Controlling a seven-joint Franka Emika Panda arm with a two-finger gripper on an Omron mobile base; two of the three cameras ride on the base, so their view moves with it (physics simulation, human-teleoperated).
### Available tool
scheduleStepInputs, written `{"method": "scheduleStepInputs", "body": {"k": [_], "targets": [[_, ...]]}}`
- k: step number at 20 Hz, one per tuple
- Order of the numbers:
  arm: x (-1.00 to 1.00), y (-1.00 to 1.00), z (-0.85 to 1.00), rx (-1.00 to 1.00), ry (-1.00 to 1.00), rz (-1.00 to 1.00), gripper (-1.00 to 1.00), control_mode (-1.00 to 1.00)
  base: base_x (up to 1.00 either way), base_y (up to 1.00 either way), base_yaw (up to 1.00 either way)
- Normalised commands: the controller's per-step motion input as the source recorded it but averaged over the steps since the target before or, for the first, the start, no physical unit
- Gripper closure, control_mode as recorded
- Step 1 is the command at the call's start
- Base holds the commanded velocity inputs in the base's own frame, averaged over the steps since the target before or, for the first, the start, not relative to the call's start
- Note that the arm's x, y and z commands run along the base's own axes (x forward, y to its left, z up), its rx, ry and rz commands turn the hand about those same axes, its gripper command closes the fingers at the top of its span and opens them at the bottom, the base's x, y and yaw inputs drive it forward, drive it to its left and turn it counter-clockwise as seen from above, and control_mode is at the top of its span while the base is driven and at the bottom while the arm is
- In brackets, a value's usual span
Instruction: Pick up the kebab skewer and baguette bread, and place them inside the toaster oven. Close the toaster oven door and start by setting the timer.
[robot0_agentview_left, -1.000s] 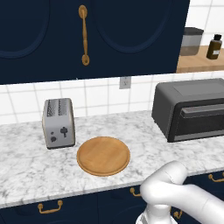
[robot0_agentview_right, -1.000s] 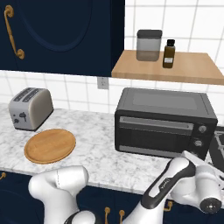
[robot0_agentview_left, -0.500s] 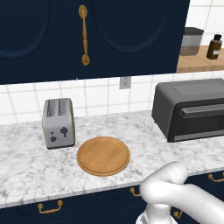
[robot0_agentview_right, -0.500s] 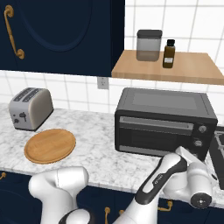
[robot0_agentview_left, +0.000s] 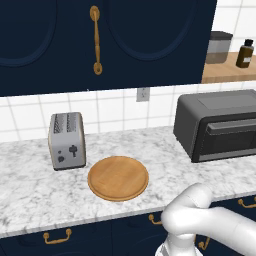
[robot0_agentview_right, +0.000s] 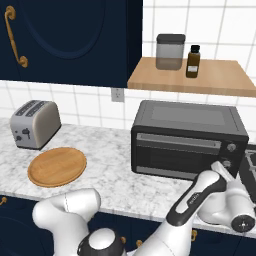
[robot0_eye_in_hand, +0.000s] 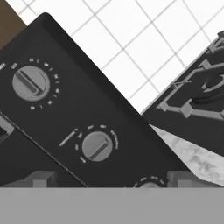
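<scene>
Your end effector (robot0_eye_in_hand: 105, 178) stands spread wide and empty, just before the control knobs (robot0_eye_in_hand: 97, 147) on the right front of the toaster oven (robot0_agentview_right: 189, 137). The toaster oven door (robot0_agentview_right: 176, 154) is shut. Judge the loading steps complete; the timer setting remains. Note the stove grate (robot0_eye_in_hand: 192, 99) just beside the oven, limiting room on that side; the tabletop (robot0_agentview_right: 117, 175) in front is open.

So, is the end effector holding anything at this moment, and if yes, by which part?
Nothing is held. The end effector is open, its two dark fingertips standing apart before the round grey knobs on the large dark grey toaster oven, with nothing between them.
</scene>
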Motion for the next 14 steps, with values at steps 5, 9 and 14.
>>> {"method": "scheduleStepInputs", "body": {"k": [5,9,14], "targets": [[0.15,0.00,0.41,0.09,-0.04,0.00,-1.00,-1.00,0.00,0.00,0.00],[0.19,0.00,0.37,0.01,-0.01,0.00,-1.00,-1.00,0.00,0.00,0.00],[0.29,0.00,0.26,0.00,-0.02,0.00,-1.00,-1.00,0.00,0.00,0.00]]}}
